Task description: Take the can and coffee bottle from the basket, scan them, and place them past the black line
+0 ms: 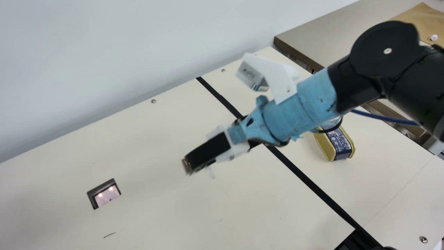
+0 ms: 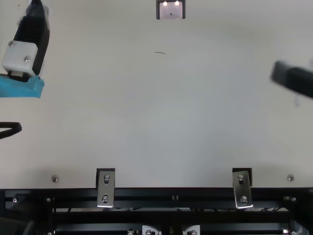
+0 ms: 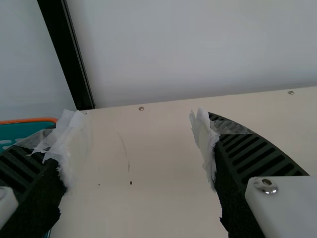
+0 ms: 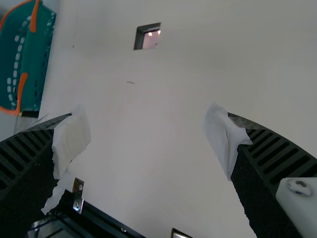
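Can (image 1: pixel 341 146) lies past the black line (image 1: pixel 222 99); right gripper (image 4: pixel 148 141) has its fingers apart, nothing between, and left gripper (image 3: pixel 138 139) likewise. Step in hand looks to be fetching the bottle, presumably in the basket (image 4: pixel 42 62): best done with the left, fingers wide and square to the body, a snug grip, then straight up past the rim. Park the right well off the scanner (image 1: pixel 107 196) to leave the handover path free.

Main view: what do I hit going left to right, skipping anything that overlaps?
Lit scanner window → screw near the wall → right gripper → gold can with dark label → brown sheet on the other table
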